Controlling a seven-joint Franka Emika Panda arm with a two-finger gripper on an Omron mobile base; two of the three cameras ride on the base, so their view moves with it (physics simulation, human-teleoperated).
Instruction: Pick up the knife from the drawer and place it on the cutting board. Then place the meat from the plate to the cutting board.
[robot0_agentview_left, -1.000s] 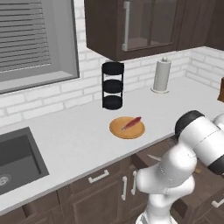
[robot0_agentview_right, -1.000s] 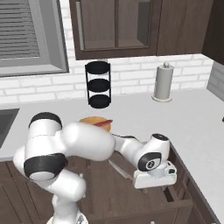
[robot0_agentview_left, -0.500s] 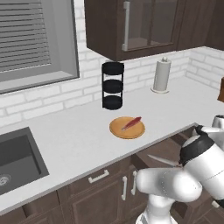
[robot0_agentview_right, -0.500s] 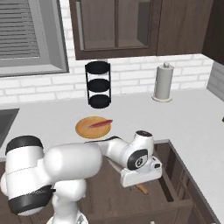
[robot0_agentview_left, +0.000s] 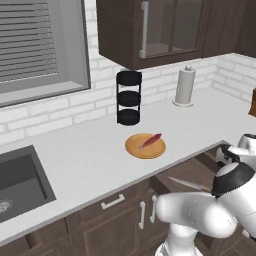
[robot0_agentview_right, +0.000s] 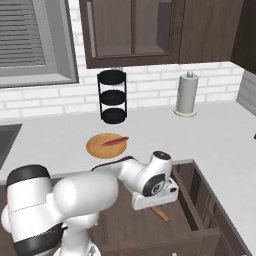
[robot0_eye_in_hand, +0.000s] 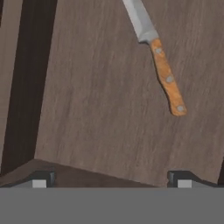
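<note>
The drawer (robot0_agentview_right: 199, 196) stands pulled out below the counter edge. On its wooden floor (robot0_eye_in_hand: 96, 109) lies the knife (robot0_eye_in_hand: 158, 57), silver blade toward the top of the hand view, orange-brown riveted handle (robot0_eye_in_hand: 169, 81) toward the right. My gripper (robot0_eye_in_hand: 111, 181) hangs open above the drawer floor, short of the knife and holding nothing. From the right base view my hand (robot0_agentview_right: 153, 195) covers most of the knife, whose handle end (robot0_agentview_right: 161, 214) pokes out below. The knife (robot0_agentview_left: 188, 184) also shows in the left base view. The meat (robot0_agentview_left: 150, 141) rests on the plate (robot0_agentview_left: 136, 150). The cutting board is out of view.
A black three-tier stand (robot0_agentview_left: 129, 97) and a paper towel roll (robot0_agentview_left: 184, 86) stand at the back wall. A sink (robot0_agentview_left: 20, 182) is set in the counter at far left. Upper cabinets (robot0_agentview_right: 135, 30) hang overhead. A brown object (robot0_agentview_left: 252, 102) is cut off at the right edge.
The arm has folded lower and the hand has shifted a little left over the open drawer, bringing the knife's handle end into view below it. The jaws stayed open.
</note>
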